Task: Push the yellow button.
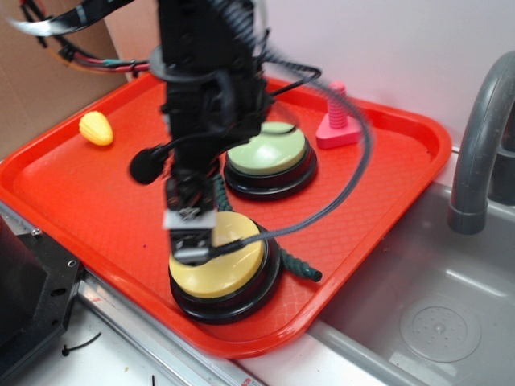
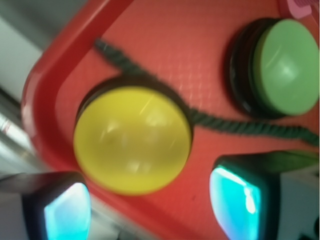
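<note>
The yellow button (image 1: 235, 269) is a smooth yellow dome on a black base, near the front edge of the red tray (image 1: 80, 193). In the exterior view my gripper (image 1: 191, 241) hangs over the button's left part, pointing down, and blur hides whether it touches. The wrist view shows the yellow button (image 2: 132, 140) just ahead of my gripper (image 2: 150, 212). The jaws stand wide apart, and between the teal pads (image 2: 235, 202) I see tray and the button's lower part.
A green-topped button (image 1: 273, 149) sits behind the yellow one, with a pink toy (image 1: 338, 121) further back and a small yellow corn toy (image 1: 96, 129) at the tray's left. A dark twisted cord (image 1: 299, 267) lies between the buttons. A grey sink (image 1: 434, 314) and faucet (image 1: 479, 145) are at the right.
</note>
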Tool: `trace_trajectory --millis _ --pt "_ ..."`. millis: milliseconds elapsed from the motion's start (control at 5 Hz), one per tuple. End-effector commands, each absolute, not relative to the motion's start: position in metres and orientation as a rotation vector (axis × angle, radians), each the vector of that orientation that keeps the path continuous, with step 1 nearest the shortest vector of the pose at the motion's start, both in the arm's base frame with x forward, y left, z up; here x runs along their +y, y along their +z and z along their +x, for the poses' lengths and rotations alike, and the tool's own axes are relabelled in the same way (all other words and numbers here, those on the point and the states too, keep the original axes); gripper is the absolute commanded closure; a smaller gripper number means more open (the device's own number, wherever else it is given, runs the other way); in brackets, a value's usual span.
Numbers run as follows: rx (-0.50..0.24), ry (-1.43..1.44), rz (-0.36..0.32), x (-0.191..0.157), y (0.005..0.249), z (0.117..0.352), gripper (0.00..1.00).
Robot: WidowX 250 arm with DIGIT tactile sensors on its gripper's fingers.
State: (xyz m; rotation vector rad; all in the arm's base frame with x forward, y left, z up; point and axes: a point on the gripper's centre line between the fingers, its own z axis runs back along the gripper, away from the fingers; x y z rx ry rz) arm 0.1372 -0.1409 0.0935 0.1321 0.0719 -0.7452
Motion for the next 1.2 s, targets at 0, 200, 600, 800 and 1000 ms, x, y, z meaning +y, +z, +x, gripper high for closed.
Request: trace_trajectory --millis 0,200,600,800,1000 --pt "0.004 -0.751 0.138 -0.139 0.062 0.108 0.0" --pt "0.049 -0.772 0.093 -0.137 0.042 0.118 0.0" --pt "0.066 -0.783 0.079 -0.138 0.042 0.137 0.0" --pt "0.046 -0.779 0.093 -0.142 0.062 0.142 0.0" --pt "0.019 -0.769 0.092 -0.146 0.096 0.146 0.0"
